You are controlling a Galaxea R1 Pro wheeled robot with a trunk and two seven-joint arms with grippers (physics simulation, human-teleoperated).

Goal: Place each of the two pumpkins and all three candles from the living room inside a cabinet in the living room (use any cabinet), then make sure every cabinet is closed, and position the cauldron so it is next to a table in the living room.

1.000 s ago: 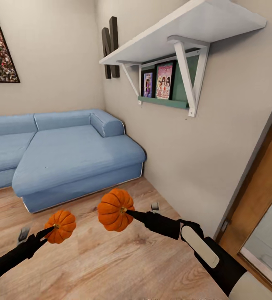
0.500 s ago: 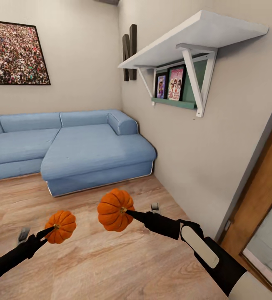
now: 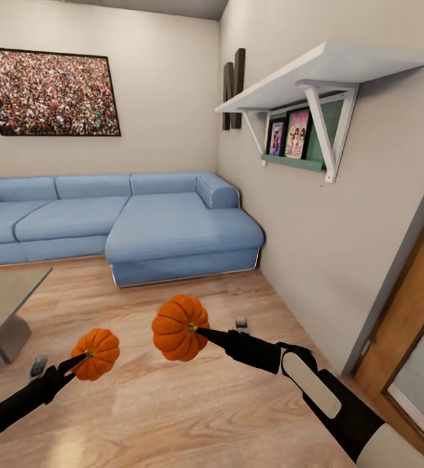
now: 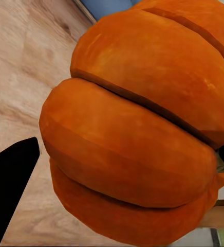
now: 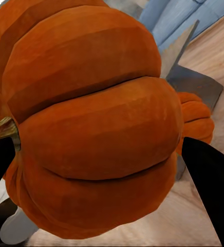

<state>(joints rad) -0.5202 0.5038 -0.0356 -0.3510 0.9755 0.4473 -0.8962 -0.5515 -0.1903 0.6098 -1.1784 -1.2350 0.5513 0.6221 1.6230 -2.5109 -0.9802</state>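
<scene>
A home living room: long blue fabric corner sofa (image 3: pixel 127 221), large framed crowd picture (image 3: pixel 49 91), white wall shelf (image 3: pixel 315 75), wooden plank floor (image 3: pixel 173 403).

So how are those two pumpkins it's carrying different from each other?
In the head view the pumpkin in the right pincer looks bigger and is carried higher than the pumpkin in the left pincer. The right one sits nearer the middle, the left one nearer the grey table. Both are orange, ribbed and held off the floor.

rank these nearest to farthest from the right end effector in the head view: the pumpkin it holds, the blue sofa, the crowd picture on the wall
1. Pumpkin, gripped in the right end effector.
2. Blue sofa, on the floor ahead.
3. Crowd picture, on the far wall above the sofa.
</scene>
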